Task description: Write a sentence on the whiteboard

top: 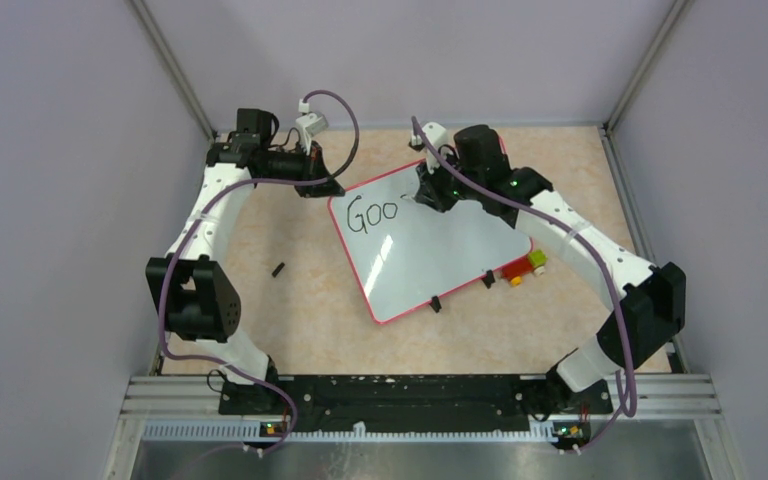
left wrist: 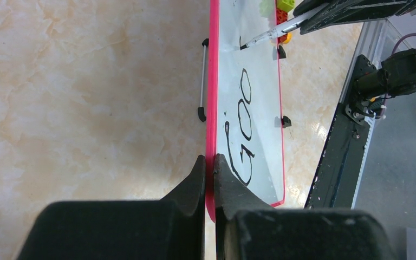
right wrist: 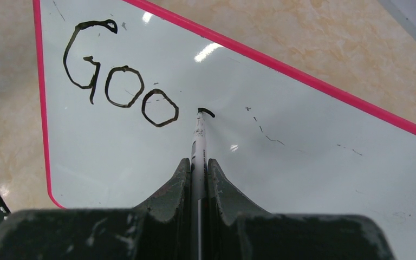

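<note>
The right tool (right wrist: 197,162) is clenched on a thin marker (right wrist: 199,135), pads low on the barrel, and the tip meets the whiteboard (right wrist: 281,179) just past the second "o", where a short hooked stroke begins. The marker looks light and stiff, but so slim that it would probably twist or slide between the pads under hard pressure, so a grip close to the tip suits it. The sentence (right wrist: 122,95) so far reads "Goo", along the board's upper edge near its left corner. The left tool (left wrist: 209,162) pinches the board's red frame at that corner, one finger on each face. The board seems thin, rigid and glossy, likely to skate on the desk (top: 300,320) under pen pressure; the rim is the sensible hold. In the top view the right arm covers the board's upper right part but not the pen tip. The marker's rear end is cut off. Faint specks right of the tip could be residue or scratches. How firmly the tip bears down cannot be told.
</note>
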Robot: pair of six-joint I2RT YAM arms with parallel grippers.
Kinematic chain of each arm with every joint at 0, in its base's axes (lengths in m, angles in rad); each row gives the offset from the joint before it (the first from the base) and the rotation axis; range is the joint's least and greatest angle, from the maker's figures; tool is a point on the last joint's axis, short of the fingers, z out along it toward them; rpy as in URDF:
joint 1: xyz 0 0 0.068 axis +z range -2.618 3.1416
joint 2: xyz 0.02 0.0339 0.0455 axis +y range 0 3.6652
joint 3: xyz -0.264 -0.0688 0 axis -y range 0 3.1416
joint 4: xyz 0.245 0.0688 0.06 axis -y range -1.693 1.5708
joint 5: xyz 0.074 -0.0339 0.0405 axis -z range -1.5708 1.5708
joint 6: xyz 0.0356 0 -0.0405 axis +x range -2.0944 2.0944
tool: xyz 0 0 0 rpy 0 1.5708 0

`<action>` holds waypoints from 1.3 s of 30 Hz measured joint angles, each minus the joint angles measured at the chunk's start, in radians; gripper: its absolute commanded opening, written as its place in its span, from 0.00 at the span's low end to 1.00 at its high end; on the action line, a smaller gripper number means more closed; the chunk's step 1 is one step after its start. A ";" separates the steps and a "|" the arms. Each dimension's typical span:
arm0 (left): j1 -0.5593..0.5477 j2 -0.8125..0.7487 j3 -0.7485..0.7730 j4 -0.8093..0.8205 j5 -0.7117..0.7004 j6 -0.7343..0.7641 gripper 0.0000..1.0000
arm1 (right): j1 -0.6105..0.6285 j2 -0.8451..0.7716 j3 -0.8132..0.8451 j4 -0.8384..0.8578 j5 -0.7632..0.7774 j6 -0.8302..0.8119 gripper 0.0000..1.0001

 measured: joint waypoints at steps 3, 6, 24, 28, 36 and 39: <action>0.000 0.000 0.000 0.000 0.000 0.000 0.00 | 0.000 -0.005 -0.012 0.008 -0.008 0.000 0.00; 0.000 0.000 0.000 0.000 0.000 0.000 0.00 | 0.000 -0.011 -0.025 0.012 -0.014 -0.001 0.00; 0.000 0.000 0.000 0.000 0.006 -0.001 0.00 | -0.001 -0.053 -0.087 0.002 -0.011 -0.018 0.00; 0.000 0.000 0.000 0.000 0.005 0.000 0.00 | -0.003 -0.053 -0.087 0.002 -0.006 -0.018 0.00; 0.000 0.000 0.000 0.001 0.005 -0.001 0.00 | -0.014 -0.050 -0.073 0.009 0.010 -0.018 0.00; 0.000 0.000 0.000 0.001 0.008 -0.001 0.00 | -0.019 -0.046 -0.061 0.016 0.019 -0.018 0.00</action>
